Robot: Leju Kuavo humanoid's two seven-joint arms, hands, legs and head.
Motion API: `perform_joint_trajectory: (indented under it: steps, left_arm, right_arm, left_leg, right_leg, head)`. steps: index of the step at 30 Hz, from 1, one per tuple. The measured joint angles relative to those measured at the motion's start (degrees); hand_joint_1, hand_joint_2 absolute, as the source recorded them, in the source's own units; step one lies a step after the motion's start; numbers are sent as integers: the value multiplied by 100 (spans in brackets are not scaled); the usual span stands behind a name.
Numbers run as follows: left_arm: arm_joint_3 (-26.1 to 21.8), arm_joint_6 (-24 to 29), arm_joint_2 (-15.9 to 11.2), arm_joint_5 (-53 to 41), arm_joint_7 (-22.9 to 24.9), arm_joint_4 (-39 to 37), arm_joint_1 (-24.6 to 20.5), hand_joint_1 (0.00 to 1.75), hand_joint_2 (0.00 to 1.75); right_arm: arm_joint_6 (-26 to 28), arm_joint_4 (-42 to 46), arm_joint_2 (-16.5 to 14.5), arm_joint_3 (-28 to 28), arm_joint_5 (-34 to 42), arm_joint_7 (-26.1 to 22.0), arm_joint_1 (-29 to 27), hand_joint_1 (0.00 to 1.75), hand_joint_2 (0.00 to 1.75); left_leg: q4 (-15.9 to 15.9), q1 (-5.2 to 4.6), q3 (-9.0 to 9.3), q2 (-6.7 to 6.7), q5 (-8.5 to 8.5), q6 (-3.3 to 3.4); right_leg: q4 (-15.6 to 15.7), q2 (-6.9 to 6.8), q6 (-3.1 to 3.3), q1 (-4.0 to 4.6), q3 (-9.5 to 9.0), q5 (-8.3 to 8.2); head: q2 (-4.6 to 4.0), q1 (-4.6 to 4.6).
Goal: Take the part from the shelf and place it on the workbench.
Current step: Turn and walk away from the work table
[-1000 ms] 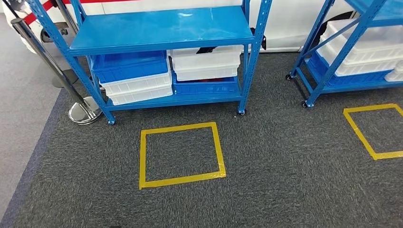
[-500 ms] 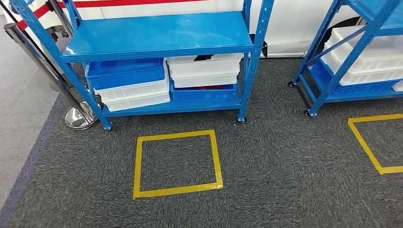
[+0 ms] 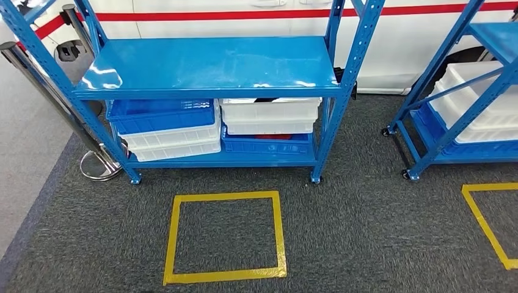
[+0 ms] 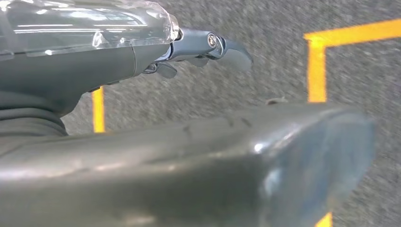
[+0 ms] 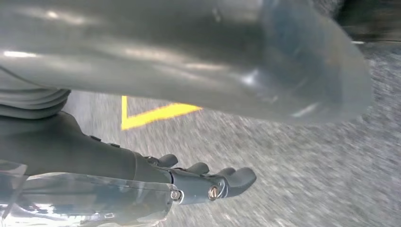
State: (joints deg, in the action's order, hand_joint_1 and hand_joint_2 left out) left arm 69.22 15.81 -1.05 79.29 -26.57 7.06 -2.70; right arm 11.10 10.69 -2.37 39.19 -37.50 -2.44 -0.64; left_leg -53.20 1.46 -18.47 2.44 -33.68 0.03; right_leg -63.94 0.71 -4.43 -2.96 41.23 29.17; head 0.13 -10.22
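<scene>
My whole view has shifted since a second ago: the blue shelf [image 3: 207, 64] now sits lower and more centred in the head view, and more of the white vehicle with its red stripe shows behind it, so I have turned or stepped, not the things.

The shelf stands at twelve o'clock from me, its upper board bare and shiny. On its bottom board, at eleven o'clock, a blue crate [image 3: 160, 115] rests on stacked white crates [image 3: 174, 141]. Just beside them, at one o'clock, white crates [image 3: 269, 116] sit on another blue crate [image 3: 267, 144], with something dark and something red showing at their rims; I cannot tell whether that is the part.

On the grey carpet [image 3: 366, 232] close in front of me lies a yellow tape square [image 3: 224, 237]. A second blue shelf [image 3: 464, 104] with white crates stands at two o'clock, and a chrome stanchion [image 3: 91, 160] at ten o'clock.

My left hand [image 4: 156, 52] hangs over the carpet, its fingers [image 4: 227, 49] loosely extended and grasping nothing. My right hand [image 5: 142, 184] hangs likewise, fingers [image 5: 236, 179] released, nothing in them.
</scene>
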Motion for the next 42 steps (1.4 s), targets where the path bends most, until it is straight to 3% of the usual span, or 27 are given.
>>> perform_joint_trajectory:
  steps: [1, 2, 3, 5, 7, 8, 9, 11, 12, 13, 14, 16, 17, 18, 20, 22, 25, 26, 27, 28, 29, 31, 32, 36, 38, 40, 42]
  left_arm:
    - [1, -10, -5, -2, -5, 3, -4, 0, 0]
    - [2, -15, -11, 0, -9, 6, -13, 0, 0]
    - [2, -14, -15, 2, -9, 9, -30, 0, 0]
    - [2, 5, -16, 4, 19, 15, -70, 0, 0]
    - [3, 26, -13, 1, 65, 22, -101, 0, 0]
    - [3, 30, -11, 2, 84, 27, -106, 0, 0]
    - [4, 33, -10, 4, 99, 31, -106, 0, 0]
    - [4, 39, -10, 10, 120, 36, -89, 0, 0]
    - [4, 40, -10, 10, 124, 36, -77, 0, 0]
    - [4, 42, -10, 11, 127, 37, -66, 0, 0]
    - [4, 44, -11, 11, 131, 37, -56, 0, 0]
    - [4, 57, -17, 8, 147, 37, -40, 0, 0]
    - [4, 69, -19, 7, 160, 37, -35, 0, 0]
    - [4, 84, -19, 6, 173, 39, -39, 0, 0]
    - [4, 107, -13, 3, 188, 43, -64, 0, 0]
    - [4, 107, -4, -3, 186, 48, -87, 0, 0]
    - [4, 61, 2, 3, 172, 50, -97, 0, 0]
    - [4, 43, 3, 5, 168, 51, -94, 0, 0]
    - [4, 29, 4, 5, 165, 54, -90, 0, 0]
    - [4, 20, 7, 7, 161, 58, -86, 0, 0]
    - [4, 16, 9, 8, 156, 66, -84, 0, 0]
    - [4, 16, 13, 10, 144, 77, -85, 0, 0]
    - [4, 18, 13, 9, 140, 80, -87, 0, 0]
    - [4, 43, 1, 11, 124, 81, -69, 0, 0]
    - [4, 51, -9, 11, 119, 83, -62, 0, 0]
    - [4, 54, -8, 10, 118, 85, -64, 0, 0]
    - [4, 59, -8, 9, 118, 85, -64, 0, 0]
  right_arm:
    - [5, -9, 13, -3, -43, 4, -34, 0, 0]
    - [14, -18, 18, -5, -58, 3, -55, 0, 0]
    - [22, -22, 24, -6, -49, 1, -42, 0, 0]
    - [28, -21, 32, -3, -35, -3, 18, 0, 0]
    - [21, -19, 32, -4, -105, 5, 65, 0, 0]
    - [14, -18, 32, -6, -145, 8, 72, 0, 0]
    - [6, -18, 32, -8, -165, 6, 75, 0, 0]
    - [-5, -18, 34, -7, -141, -6, 77, 0, 0]
    - [-9, -18, 36, -5, -120, -10, 80, 0, 0]
    - [-14, -18, 38, -4, -101, -15, 85, 0, 0]
    - [-20, -18, 38, -3, -93, -17, 86, 0, 0]
    - [-33, -25, 37, -2, -88, -18, 99, 0, 0]
    - [-38, -27, 37, -1, -89, -17, 107, 0, 0]
    - [-46, -30, 37, -1, -91, -17, 119, 0, 0]
    - [-59, -28, 43, -2, -101, -19, 139, 0, 0]
    - [-71, -27, 52, -2, -115, -31, 154, 0, 0]
    - [-83, -27, 66, -3, -130, -66, 156, 0, 0]
    - [-87, -27, 74, -3, -133, -73, 154, 0, 0]
    - [-89, -27, 84, -3, -136, -76, 151, 0, 0]
    - [-91, -27, 92, -3, -140, -80, 149, 0, 0]
    - [-93, -27, 98, -3, -146, -83, 149, 0, 0]
    - [-100, -27, 108, -3, -159, -86, 153, 0, 0]
    - [-104, -27, 109, -3, -165, -86, 156, 0, 0]
    - [-106, -29, 108, -3, -177, -79, 161, 0, 0]
    - [-106, -31, 107, -3, -178, -75, 162, 0, 0]
    - [-106, -31, 108, -3, -179, -75, 160, 0, 0]
    - [-106, -31, 108, -3, -180, -75, 159, 0, 0]
  left_leg:
    - [-9, 0, 105, 28, -136, -59]
    - [1, -1, 208, 48, -233, -112]
    - [-21, 2, 276, 67, -268, -161]
    - [-411, 21, 123, 47, -55, -245]
    - [-1276, 35, -422, -64, 193, -287]
    - [-1651, 33, -722, -121, 132, -295]
    - [-1883, 30, -982, -150, -83, -299]
    - [-1947, 24, -1354, -167, -664, -288]
    - [-1811, 23, -1459, -173, -798, -271]
    - [-1587, 18, -1526, -181, -715, -241]
    - [-1296, 4, -1560, -197, -386, -194]
    - [-781, -46, -1617, -225, 472, -97]
    - [-654, -75, -1628, -231, 772, -61]
    - [-619, -97, -1634, -224, 899, -39]
    - [-572, -105, -1578, -204, 950, 9]
    - [-480, -86, -1519, -198, 976, 66]
    - [-449, -105, -1490, -198, 953, 134]
    - [-456, -116, -1486, -190, 935, 147]
    - [-467, -125, -1478, -178, 917, 152]
    - [-483, -129, -1468, -162, 897, 149]
    - [-506, -130, -1457, -146, 874, 138]
    - [-559, -148, -1460, -123, 833, 98]
    - [-580, -159, -1471, -117, 826, 73]
    - [-649, -160, -1523, -123, 773, -50]
    - [-1053, -131, -1670, -153, 419, -113]
    - [-1790, -99, -1908, -172, -54, -170]
    - [-2138, -78, -1926, -186, -210, -201]
  right_leg:
    - [200, 25, 2, -23, 27, -495]
    - [283, 38, 53, -32, 37, -828]
    - [261, 15, 149, -19, 25, -904]
    - [220, -12, 317, -2, -73, -769]
    - [339, -43, 415, 7, -274, -650]
    - [404, -60, 443, 23, -411, -578]
    - [463, -69, 459, 40, -553, -502]
    - [532, -76, 473, 74, -832, -335]
    - [543, -77, 477, 90, -956, -252]
    - [547, -77, 479, 107, -1074, -169]
    - [553, -79, 479, 120, -1171, -92]
    - [534, -72, 453, 149, -1318, 46]
    - [530, -62, 423, 157, -1354, 104]
    - [532, -53, 384, 162, -1387, 150]
    - [554, -54, 309, 161, -1436, 227]
    - [323, -66, 281, 164, -1354, 424]
    - [-721, -66, 277, 167, -774, 908]
    - [-964, -66, 273, 167, -604, 934]
    - [-1006, -66, 273, 167, -523, 835]
    - [-816, -66, 279, 167, -554, 624]
    - [-460, -64, 292, 166, -666, 356]
    - [182, -45, 337, 178, -887, 3]
    - [343, -37, 361, 189, -932, -65]
    - [431, -59, 499, 187, -893, -161]
    - [462, -95, 573, 165, -835, -233]
    - [460, -118, 589, 170, -736, -299]
    - [455, -133, 569, 168, -635, -360]
  head:
    - [-1, -1]
    - [0, -1]
    - [1, -4]
    - [1, -8]
    - [1, -12]
    - [1, -14]
    - [1, -13]
    - [0, -13]
    - [0, -12]
    - [0, -12]
    - [0, -12]
    - [-1, -10]
    - [-1, -9]
    - [-1, -9]
    - [0, -9]
    - [0, -9]
    - [0, -9]
    - [0, -9]
    - [0, -9]
    - [0, -9]
    - [0, -9]
    - [0, -9]
    - [0, -9]
    - [-1, -9]
    - [-1, -9]
    - [-1, -9]
    - [-1, -10]
